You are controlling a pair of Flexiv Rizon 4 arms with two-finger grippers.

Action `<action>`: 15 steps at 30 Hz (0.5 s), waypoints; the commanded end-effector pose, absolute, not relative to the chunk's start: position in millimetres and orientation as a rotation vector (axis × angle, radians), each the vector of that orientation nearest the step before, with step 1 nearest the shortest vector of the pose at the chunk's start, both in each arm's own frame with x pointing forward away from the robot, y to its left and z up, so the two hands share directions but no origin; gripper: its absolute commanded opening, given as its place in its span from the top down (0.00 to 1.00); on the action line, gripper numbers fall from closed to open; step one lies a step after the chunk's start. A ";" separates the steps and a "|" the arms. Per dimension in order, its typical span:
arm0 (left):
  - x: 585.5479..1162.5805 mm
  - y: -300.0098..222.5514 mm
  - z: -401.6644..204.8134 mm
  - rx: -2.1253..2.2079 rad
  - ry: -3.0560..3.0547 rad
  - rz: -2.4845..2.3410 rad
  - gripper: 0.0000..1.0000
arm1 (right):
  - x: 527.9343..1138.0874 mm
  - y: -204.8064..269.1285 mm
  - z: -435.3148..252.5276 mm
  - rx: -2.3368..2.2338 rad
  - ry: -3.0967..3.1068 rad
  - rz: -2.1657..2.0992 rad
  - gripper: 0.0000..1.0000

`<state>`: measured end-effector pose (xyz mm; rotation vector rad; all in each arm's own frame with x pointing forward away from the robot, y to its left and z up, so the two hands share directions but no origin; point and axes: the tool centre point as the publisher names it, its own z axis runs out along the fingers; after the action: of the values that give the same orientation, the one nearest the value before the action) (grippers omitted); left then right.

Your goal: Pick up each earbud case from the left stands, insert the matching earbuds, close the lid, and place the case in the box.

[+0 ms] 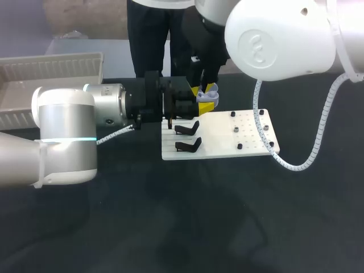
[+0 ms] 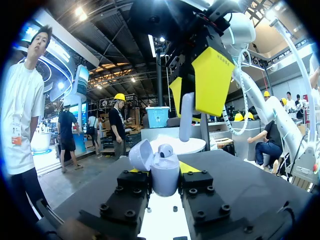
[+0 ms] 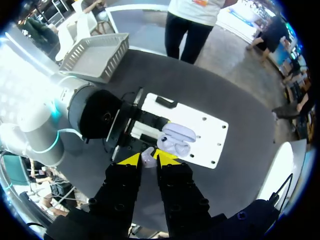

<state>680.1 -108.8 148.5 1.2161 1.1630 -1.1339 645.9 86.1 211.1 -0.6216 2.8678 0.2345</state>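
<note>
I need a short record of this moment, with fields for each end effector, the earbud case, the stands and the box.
left end effector: shut on the earbud case, held upright
earbud case: lid open, first earbud sitting in it
right end effector: shut on the second earbud, just above the open case, not yet inserted
black stands: three on the white board, all without a case
box: far left of the table, apart from the board
</note>
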 end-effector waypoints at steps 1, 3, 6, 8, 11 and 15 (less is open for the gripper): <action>678.9 -109.2 147.4 1.210 1.159 -1.128 1.00 | 643.6 81.4 207.1 -0.636 2.847 0.245 1.00; 678.9 -109.2 147.4 1.210 1.159 -1.128 1.00 | 643.4 80.1 206.5 -0.651 2.840 0.260 1.00; 678.9 -109.2 147.4 1.210 1.159 -1.128 1.00 | 643.5 78.2 205.8 -0.682 2.828 0.265 1.00; 678.9 -109.2 147.4 1.210 1.159 -1.128 1.00 | 643.0 77.4 204.9 -0.708 2.830 0.250 1.00; 678.9 -109.2 147.4 1.210 1.159 -1.128 1.00 | 642.2 77.1 203.9 -0.741 2.830 0.229 1.00; 678.9 -109.2 147.4 1.210 1.159 -1.128 1.00 | 643.3 76.8 201.1 -0.757 2.835 0.220 1.00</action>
<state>680.1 -108.8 148.5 1.2161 1.1630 -1.1339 641.0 75.2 202.1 -0.7544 2.8310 0.2215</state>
